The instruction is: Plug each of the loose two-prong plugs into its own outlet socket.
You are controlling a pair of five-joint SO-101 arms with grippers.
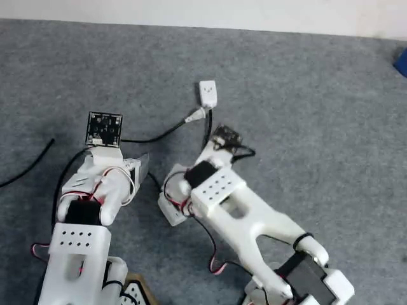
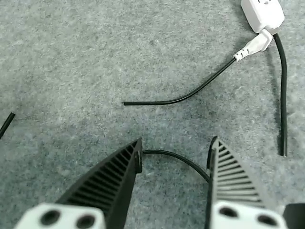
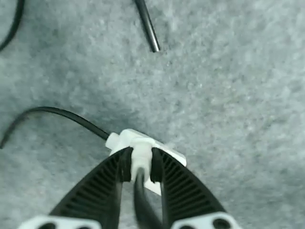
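My right gripper is shut on a white two-prong plug, held down against a white outlet socket that lies on the grey carpet; I cannot tell how deep the prongs sit. That socket shows beside the right arm in the high view. Farther back lies another white outlet with a white plug in it, also seen as outlet and plug. My left gripper hangs open over a black cable, holding nothing.
Black cables cross the carpet: one curved, one straight, and one at the far left. A cut cable end lies past the right gripper. A blue object sits at the right edge. The two arms stand close together.
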